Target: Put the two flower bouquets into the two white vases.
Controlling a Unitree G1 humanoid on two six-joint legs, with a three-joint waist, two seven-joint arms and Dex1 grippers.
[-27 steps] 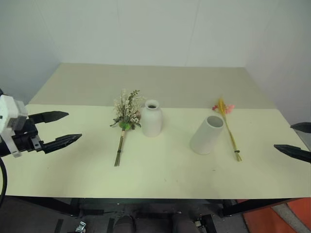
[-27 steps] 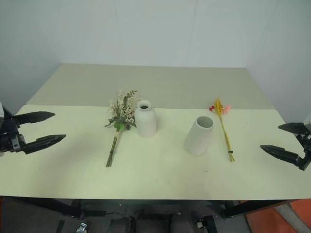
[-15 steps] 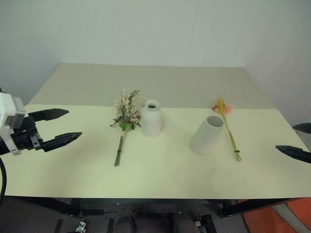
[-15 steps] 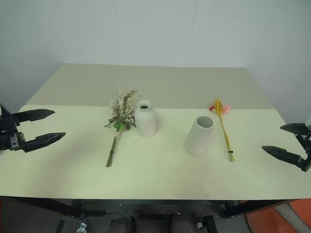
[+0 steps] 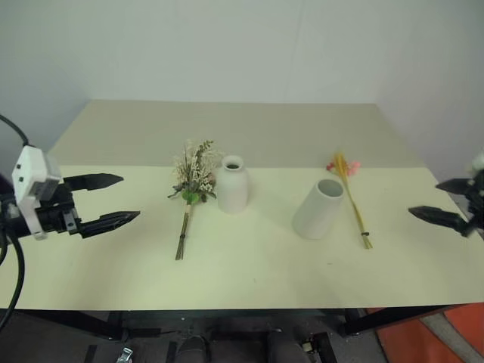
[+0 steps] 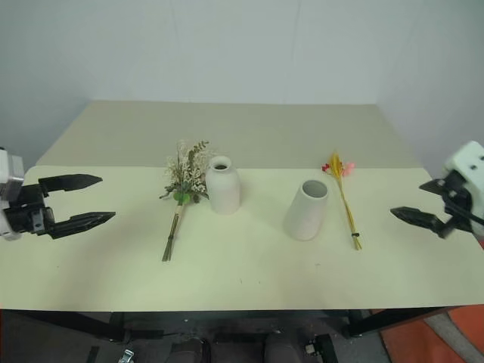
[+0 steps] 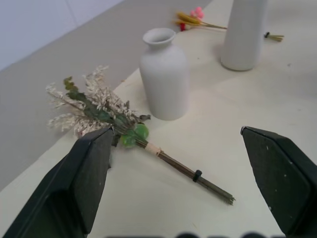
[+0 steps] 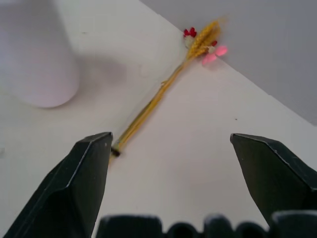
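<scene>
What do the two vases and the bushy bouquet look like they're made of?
Bottle-shaped vase and cylinder vase: probably matte white ceramic, with smooth, even surfaces and no glare. Bushy bouquet: seemingly dried cream sprigs with green leaves, thin stiff stems bound with a band; dried or artificial, hard to say.

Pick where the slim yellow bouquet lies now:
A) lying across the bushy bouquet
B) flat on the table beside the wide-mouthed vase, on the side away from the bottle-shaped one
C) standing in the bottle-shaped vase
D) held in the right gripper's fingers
B: the slim yellow bouquet lies flat on the table just beside the wide-mouthed vase, outside both vases and ungrasped.
</scene>
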